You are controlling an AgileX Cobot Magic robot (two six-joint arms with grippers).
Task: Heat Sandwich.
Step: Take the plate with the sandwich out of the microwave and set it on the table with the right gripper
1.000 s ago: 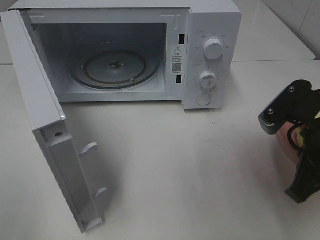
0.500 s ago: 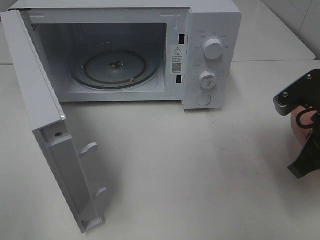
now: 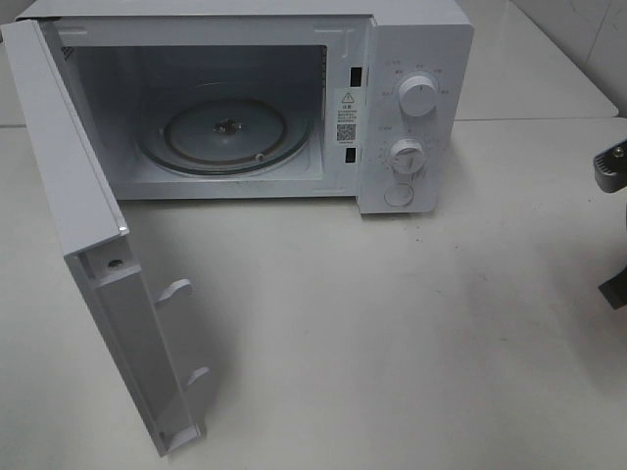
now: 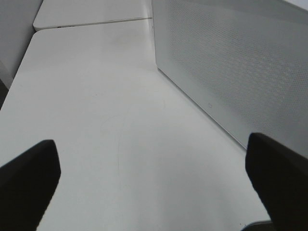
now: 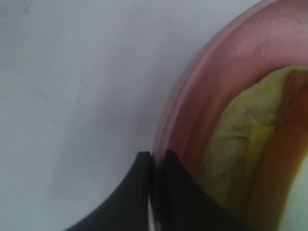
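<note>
Risks. The right gripper (image 5: 155, 192) is seen in its wrist view with its two dark fingers (image 5: 130, 197) pressed together at the rim of the pink plate (image 5: 202, 96); the rim edge appears to be pinched between them, though the contact itself is hidden by the fingers. Because only a thin edge is gripped, the plate could tilt or slip free when carried, and the sandwich (image 5: 240, 159) could slide off. In the high view only a small dark part of the right arm (image 3: 612, 166) shows at the right edge, well apart from the microwave (image 3: 411, 108); plate and sandwich lie outside that view. A long carry across the table (image 3: 392, 333) is therefore judged to be needed. The door (image 3: 88, 225) stands wide open and the glass turntable (image 3: 230, 132) is bare, so entry is unobstructed, but the plate could catch on the cavity's lower sill if brought in too low.

The left gripper (image 4: 154, 187) is fully spread, holding nothing, beside the outer face of the microwave's open door.

Sandwich. It rests on the plate, close under the right wrist camera. A pale yellow-green layer and a golden-brown crust edge are visible; the view is too close and blurred for its full outline to be made out.
</note>
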